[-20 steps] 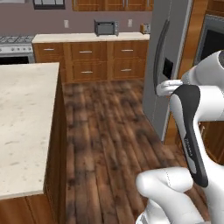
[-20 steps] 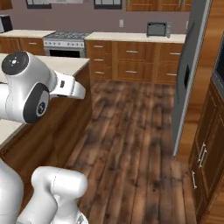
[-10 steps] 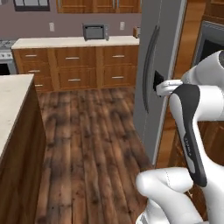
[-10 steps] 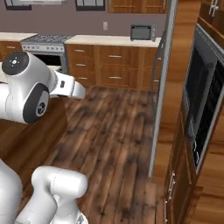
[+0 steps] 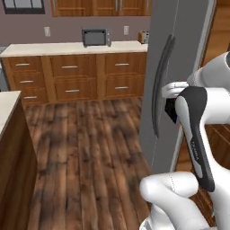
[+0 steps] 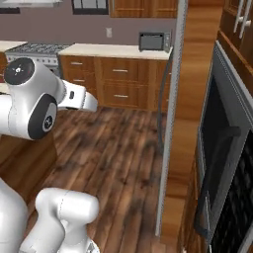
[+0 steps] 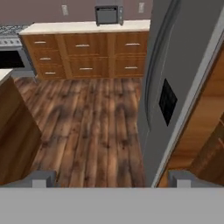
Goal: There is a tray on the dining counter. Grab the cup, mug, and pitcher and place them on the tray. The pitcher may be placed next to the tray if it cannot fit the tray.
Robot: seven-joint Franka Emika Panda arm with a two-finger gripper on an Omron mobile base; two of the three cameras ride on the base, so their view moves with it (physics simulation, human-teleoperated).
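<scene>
A beige speckled corner of the dining counter (image 5: 6,106) juts in at the left edge over its brown wooden side, and the hand view catches the same corner (image 7: 3,74). The tray, the cup, the mug and the pitcher are out of view. My gripper (image 7: 111,180) is open, its two grey fingertips (image 7: 40,179) far apart with nothing between them. It points over bare wooden floor beside the grey fridge, well away from the counter.
A tall grey fridge (image 5: 179,67) with a curved handle stands close on the right. A wall counter (image 5: 72,47) with drawers carries a microwave (image 5: 95,37) and a toaster (image 5: 143,36). A stove (image 6: 34,49) stands at the left and a wall oven (image 6: 222,163) on the right. Wooden floor (image 5: 90,148) lies between.
The whole picture has swung, so the camera moved: the dining counter has slid out to the left edge and the fridge now fills the right. The arm holds the same pose.
</scene>
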